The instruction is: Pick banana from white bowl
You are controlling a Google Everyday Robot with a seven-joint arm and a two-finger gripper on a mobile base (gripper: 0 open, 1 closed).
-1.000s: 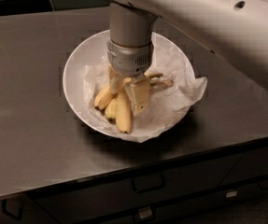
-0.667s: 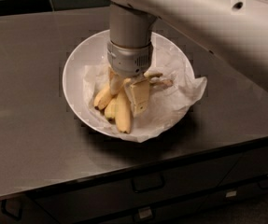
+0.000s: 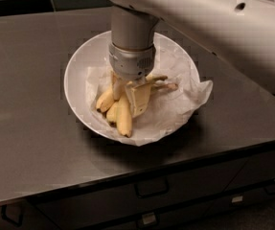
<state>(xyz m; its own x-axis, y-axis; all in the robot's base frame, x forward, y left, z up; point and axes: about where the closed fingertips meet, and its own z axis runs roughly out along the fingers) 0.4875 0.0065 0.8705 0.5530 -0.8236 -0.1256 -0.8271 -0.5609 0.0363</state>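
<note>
Gripper (image 3: 127, 96) down at banana (image 3: 123, 119) in white bowl (image 3: 77, 80)

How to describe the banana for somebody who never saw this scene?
On the dark countertop stands a wide white bowl lined with crumpled white paper. Under the gripper, which reaches into the bowl, lies the banana: one of several yellow ones there.

White arm (image 3: 209, 18), pale pincer (image 3: 129, 96) in bowl (image 3: 74, 80)

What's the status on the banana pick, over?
Status: end effector down in white bowl, on banana. Banana resting on paper liner. Liner could snag.
</note>
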